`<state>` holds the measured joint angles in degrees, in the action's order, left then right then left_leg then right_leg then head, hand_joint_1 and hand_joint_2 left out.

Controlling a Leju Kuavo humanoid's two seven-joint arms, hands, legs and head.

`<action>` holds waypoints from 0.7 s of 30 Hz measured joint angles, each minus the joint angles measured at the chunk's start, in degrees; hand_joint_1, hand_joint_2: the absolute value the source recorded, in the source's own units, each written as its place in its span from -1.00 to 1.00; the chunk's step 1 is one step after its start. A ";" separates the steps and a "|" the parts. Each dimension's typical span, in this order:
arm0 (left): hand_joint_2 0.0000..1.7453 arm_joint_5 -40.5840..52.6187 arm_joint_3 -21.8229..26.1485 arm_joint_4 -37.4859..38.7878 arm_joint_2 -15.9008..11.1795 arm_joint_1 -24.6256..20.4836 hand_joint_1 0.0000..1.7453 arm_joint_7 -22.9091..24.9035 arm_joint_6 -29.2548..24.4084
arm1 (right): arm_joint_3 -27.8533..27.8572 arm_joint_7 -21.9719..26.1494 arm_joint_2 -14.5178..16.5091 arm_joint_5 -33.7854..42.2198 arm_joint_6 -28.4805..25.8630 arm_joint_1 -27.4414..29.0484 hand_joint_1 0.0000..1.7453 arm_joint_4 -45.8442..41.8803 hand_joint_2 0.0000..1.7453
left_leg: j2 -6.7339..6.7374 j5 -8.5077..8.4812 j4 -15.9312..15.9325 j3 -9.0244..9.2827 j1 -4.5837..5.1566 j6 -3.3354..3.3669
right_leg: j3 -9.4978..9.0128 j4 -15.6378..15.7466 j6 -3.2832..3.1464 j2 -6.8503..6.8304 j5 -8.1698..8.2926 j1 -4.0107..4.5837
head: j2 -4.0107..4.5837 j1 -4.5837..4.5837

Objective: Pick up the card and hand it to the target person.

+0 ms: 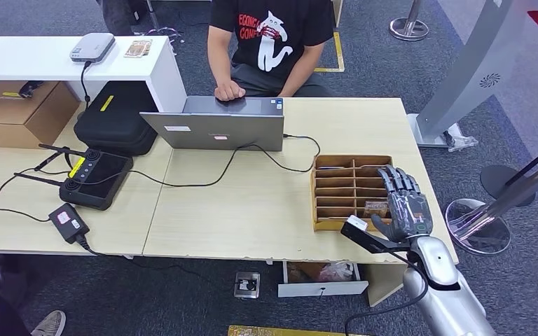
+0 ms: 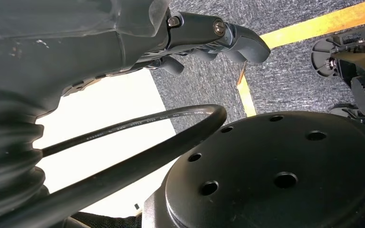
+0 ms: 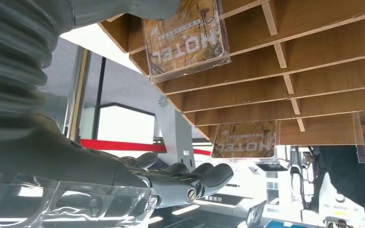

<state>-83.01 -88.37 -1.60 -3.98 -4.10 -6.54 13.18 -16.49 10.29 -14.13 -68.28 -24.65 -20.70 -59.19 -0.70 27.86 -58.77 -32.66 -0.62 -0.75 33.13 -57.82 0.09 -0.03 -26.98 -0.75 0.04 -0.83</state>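
**Mara:** Right robot hand [image 1: 408,210] first: it hovers over the near right corner of the wooden card rack [image 1: 336,192], fingers stretched out and apart, nothing between them. The right wrist view agrees, with the fingers [image 3: 204,175] extended and bare below the rack's slats.

**Jun:** And the card?

**Mara:** A card [image 1: 375,208] lies in a near compartment of the rack, just beside the hand's fingers and partly under them in the head view. From the wrist, the same "HOTEL" card [image 3: 185,35] sits in its slot, close to the hand; I cannot tell whether anything touches it. More cards lie in other slots.

**Jun:** So which step?

**Mara:** I'd judge it the reach, with the pick not yet made. The left robot hand [image 2: 209,35] hangs low beside the body over the carpet, fingers stretched out with nothing in them.

**Jun:** What does the next move call for?

**Mara:** Probably lowering the fingers into that compartment and pinching the card by an edge; the dividers leave little room, so the approach must be square to the slot. Then a lift clear of the rack and a long reach across the tabletop [image 1: 252,210] toward the person [image 1: 270,42] seated behind the laptop [image 1: 217,129].
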 joint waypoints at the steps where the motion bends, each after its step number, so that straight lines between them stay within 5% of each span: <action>1: 1.00 0.00 0.00 0.00 0.00 0.00 -1.00 0.00 0.00 | -0.01 0.00 0.01 0.00 -0.02 -0.03 -0.82 0.08 1.00 | 0.00 0.00 0.00 0.00 0.00 0.00 | 0.00 0.00 0.00 0.00 0.00 0.00 | 0.00 0.00; 21: 1.00 -0.09 0.00 0.00 -0.01 -0.02 -1.00 0.08 -0.14 | -0.40 0.00 0.14 -0.08 -0.35 -0.60 -0.76 1.13 1.00 | 0.01 0.00 0.00 0.06 0.00 0.00 | -0.07 0.00 0.01 0.01 0.02 0.00 | 0.00 0.00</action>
<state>-83.10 -88.37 -1.60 -3.99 -4.12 -6.46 13.04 -16.89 10.29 -13.99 -68.36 -25.00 -21.30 -58.06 -0.69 27.86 -58.77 -32.60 -0.62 -0.75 33.06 -57.81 0.10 -0.02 -26.96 -0.75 0.04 -0.83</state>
